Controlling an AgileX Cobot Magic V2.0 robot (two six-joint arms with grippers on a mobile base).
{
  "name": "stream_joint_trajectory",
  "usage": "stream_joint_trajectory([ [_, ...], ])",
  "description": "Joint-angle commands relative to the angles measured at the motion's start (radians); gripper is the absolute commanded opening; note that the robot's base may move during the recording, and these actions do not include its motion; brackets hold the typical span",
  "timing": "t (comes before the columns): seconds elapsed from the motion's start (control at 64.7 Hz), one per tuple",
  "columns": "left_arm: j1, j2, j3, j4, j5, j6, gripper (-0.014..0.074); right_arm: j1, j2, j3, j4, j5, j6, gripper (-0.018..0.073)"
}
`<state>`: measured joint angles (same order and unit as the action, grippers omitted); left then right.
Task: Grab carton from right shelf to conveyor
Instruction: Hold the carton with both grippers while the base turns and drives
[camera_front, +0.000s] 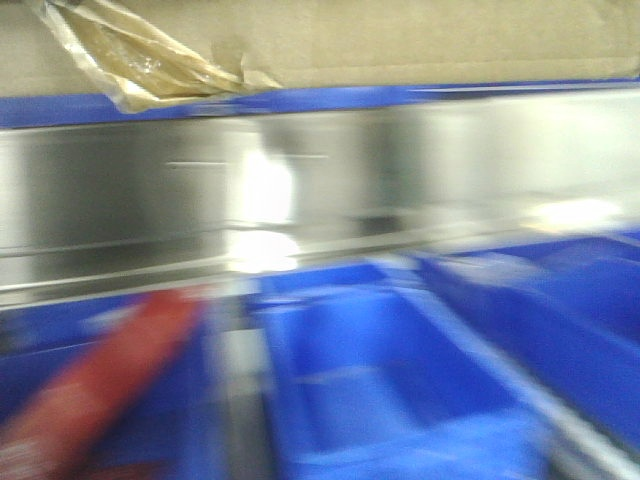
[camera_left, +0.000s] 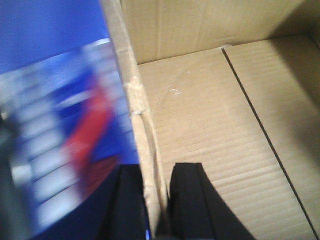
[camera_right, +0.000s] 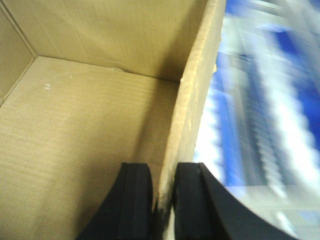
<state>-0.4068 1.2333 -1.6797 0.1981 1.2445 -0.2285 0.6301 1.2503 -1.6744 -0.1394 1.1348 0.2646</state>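
One carton (camera_front: 420, 40): plain brown corrugated cardboard, open-topped, fine fluted ribbing on the floor, a flap seam crossing it as a dark line; crumpled yellowish tape (camera_front: 150, 60), glossy and wrinkled, hangs at its lower edge; the carton spans the top of the front view, above the right shelf (camera_front: 450, 170), with a blue strip (camera_front: 330, 100) just beneath; whether it rests on anything cannot be told; shelf rail broad, stainless, mirror-bright, smeared by blur; left gripper (camera_left: 157, 200): blocky matte-black fingers clenched on one carton side wall, one pad inside, one outside, the wall edge frayed and split there; right gripper (camera_right: 162, 200): black fingers pinching the opposite wall likewise; blue bins (camera_front: 400, 370): smooth plastic, angular, below the rail; red bar (camera_front: 100, 390): slanted, blurred, identity unclear.
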Motion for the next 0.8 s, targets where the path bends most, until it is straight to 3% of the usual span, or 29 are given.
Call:
stream_joint_trajectory([
  [0.0,-0.007,-0.009,0.000,0.001,-0.023,0.010,-0.0017,0.000,-0.018,-0.006,-0.022,-0.051,-0.020,-0.0069],
  [0.788,-0.007,-0.009,0.000,0.011,-0.023,0.010,-0.0017,0.000,-0.018,-0.006,-0.022,-0.051,-0.020,-0.0069],
])
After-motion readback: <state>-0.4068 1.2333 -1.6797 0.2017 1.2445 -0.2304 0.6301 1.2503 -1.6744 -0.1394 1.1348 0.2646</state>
